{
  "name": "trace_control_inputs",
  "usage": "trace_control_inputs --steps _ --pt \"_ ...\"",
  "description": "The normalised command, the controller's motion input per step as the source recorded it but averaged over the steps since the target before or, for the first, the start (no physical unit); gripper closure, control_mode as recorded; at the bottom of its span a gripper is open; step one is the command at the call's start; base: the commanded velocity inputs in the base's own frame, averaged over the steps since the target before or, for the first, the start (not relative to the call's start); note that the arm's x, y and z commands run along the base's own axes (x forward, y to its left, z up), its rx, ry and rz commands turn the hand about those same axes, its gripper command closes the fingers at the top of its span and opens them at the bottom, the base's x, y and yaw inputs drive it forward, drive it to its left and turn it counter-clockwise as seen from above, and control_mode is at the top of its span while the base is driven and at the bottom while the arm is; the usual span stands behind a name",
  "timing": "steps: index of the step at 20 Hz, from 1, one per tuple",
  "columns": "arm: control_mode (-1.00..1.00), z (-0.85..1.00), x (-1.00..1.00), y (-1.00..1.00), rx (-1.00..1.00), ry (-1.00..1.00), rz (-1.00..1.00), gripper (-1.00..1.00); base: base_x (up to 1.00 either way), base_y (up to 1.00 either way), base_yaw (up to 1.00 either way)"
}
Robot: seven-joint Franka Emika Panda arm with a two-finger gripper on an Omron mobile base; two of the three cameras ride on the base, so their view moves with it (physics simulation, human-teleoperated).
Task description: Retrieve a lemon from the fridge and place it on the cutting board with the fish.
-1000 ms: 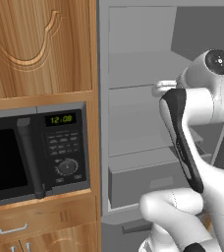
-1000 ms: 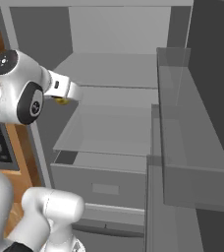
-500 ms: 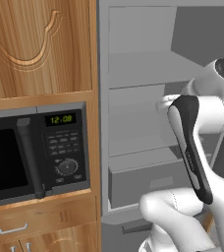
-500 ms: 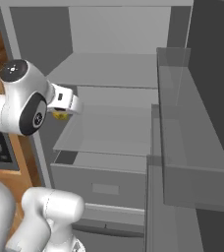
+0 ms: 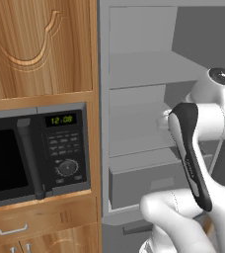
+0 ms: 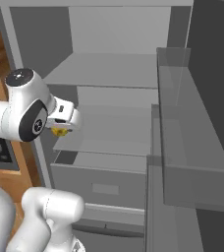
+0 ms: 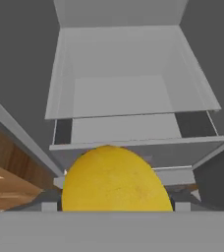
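A: Which step is this?

B: The carry-out, I'd judge. The fridge (image 6: 119, 74) stands open, and the hand (image 6: 61, 129), out in front of its shelves, is clamped on the lemon (image 7: 115, 179).

A: Next?

B: Turn toward the cutting board and the fish. Where they lie I cannot say, and the fingertips show on either side of the fruit.

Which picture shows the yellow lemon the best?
The hand view: the lemon looms big and close there, in front of the open fridge. The right base view gives just a small yellow bit of it poking out under the hand. In the left base view the arm covers it.
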Motion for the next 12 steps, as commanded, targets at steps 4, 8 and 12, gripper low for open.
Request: trace_control_inputs --steps 4,8,12 --pt "-1.00 -0.54 -0.11 0.02 -0.05 0.14 0.00 1.00 0.00 0.00 0.00" --pt "-1.00 -0.37 -0.02 0.01 -0.03 0.08 0.00 1.00 0.00 0.00 0.00" --pt "-1.00 0.00 0.00 0.00 0.00 0.00 0.00 1.00 0.00 0.00 0.00"
